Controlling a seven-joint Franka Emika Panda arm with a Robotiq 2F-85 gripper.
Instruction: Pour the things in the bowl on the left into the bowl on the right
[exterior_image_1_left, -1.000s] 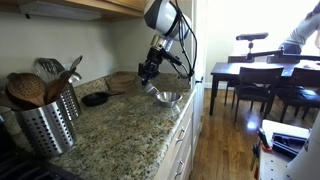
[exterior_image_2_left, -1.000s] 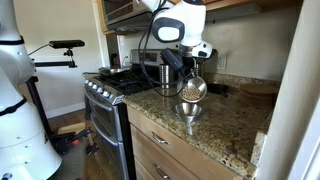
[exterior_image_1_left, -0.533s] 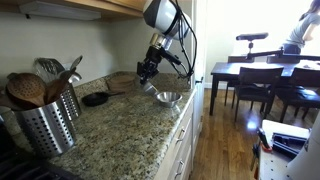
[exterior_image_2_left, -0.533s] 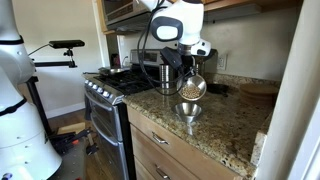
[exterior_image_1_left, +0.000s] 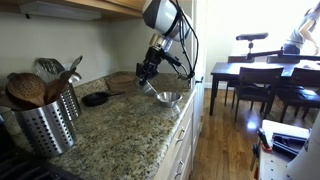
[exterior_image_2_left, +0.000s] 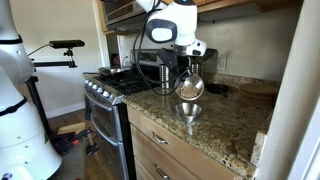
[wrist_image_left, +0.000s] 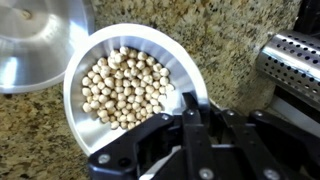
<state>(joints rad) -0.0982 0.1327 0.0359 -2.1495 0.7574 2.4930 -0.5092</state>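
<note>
The gripper (wrist_image_left: 197, 108) pinches the rim of a steel bowl (wrist_image_left: 150, 33), which is full of beans (wrist_image_left: 125, 85); the steel bowl (wrist_image_left: 35, 45) by the counter's front edge seems empty, so the pour is not yet begun.

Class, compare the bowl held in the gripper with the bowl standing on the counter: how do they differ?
The held bowl carries small pale round pieces; the counter bowl looks empty. The held bowl is lifted, its rim clamped by the gripper; the counter bowl rests on the granite counter. The held bowl looks shiny metal inside, like the counter bowl. Both are round and open-topped.
</note>
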